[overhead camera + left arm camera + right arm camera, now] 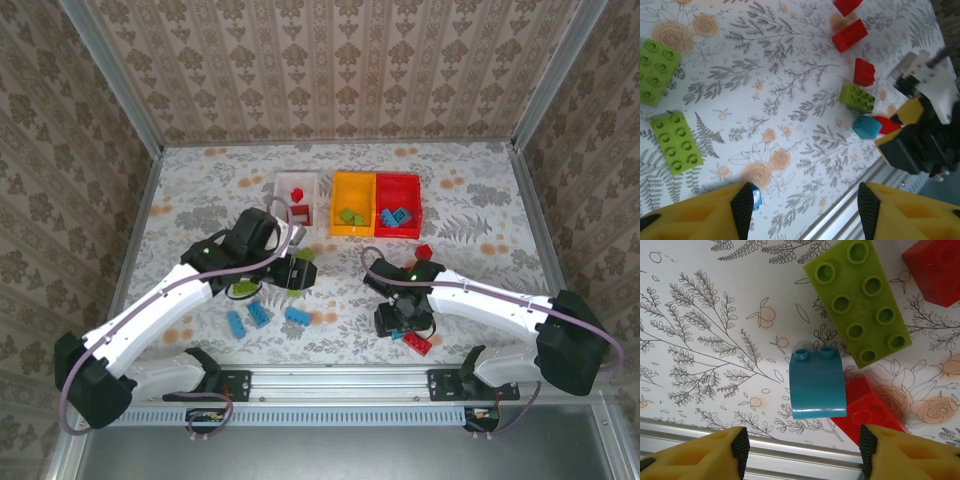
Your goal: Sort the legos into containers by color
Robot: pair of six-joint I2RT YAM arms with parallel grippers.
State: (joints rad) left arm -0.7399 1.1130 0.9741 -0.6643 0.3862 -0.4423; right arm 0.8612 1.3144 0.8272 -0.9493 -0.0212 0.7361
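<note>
R jaws apart, empty, over blue brick [817, 385] nr worktop [715, 315] front edge; brick on its side, studs pointing away from jaws, against red brick [865, 412]. Green brick [860, 300] beside it: studs up, long axis slanted. L jaws apart, empty.

A blue brick [817, 387] with a round back lies flat just ahead of the right gripper [802, 450], between its jaws. It touches a red brick [867, 412] on its right. A long green brick [860, 302] lies further out. Two flat green bricks [676, 142] lie ahead and left of the left gripper [802, 207]. Far past both jaws stand the white bin [297, 176], yellow bin [353, 177] and red bin [398, 177], side by side.
</note>
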